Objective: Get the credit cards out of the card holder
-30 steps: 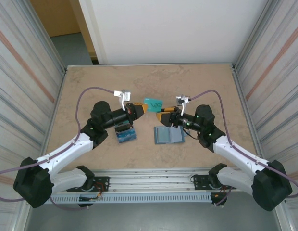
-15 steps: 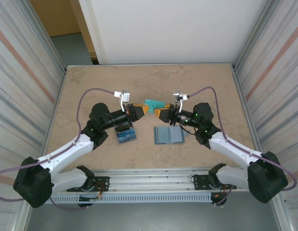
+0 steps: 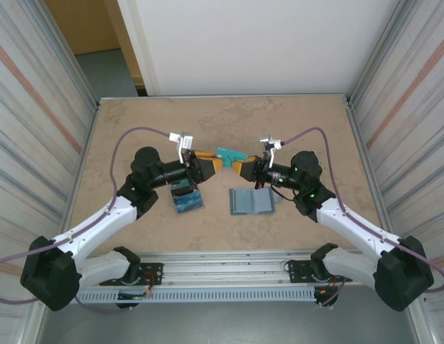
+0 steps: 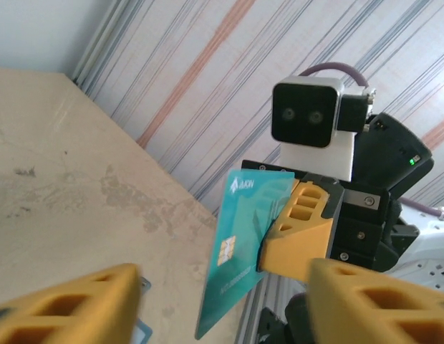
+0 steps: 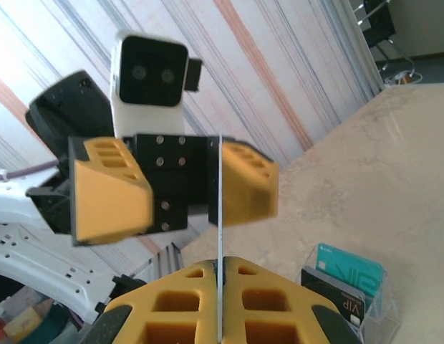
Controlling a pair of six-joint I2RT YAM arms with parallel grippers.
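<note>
In the top view the holder [image 3: 251,201] lies open and flat on the table [image 3: 136,122], just below centre, under the right arm. Left of it, cards [image 3: 187,203] sit stacked in a clear tray [image 5: 383,301]. Above these, at mid-frame, the two claws meet tip to tip. The right claw [image 3: 235,167] is pinched together on the teal card [image 3: 228,153], held on edge above the table. The left claw [image 3: 218,163] stands spread apart, a finger on either side of that card

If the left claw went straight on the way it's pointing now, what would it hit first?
Probably the teal card, pinched in the shut right claw directly ahead of it; the exact depth is hard to judge.
</note>
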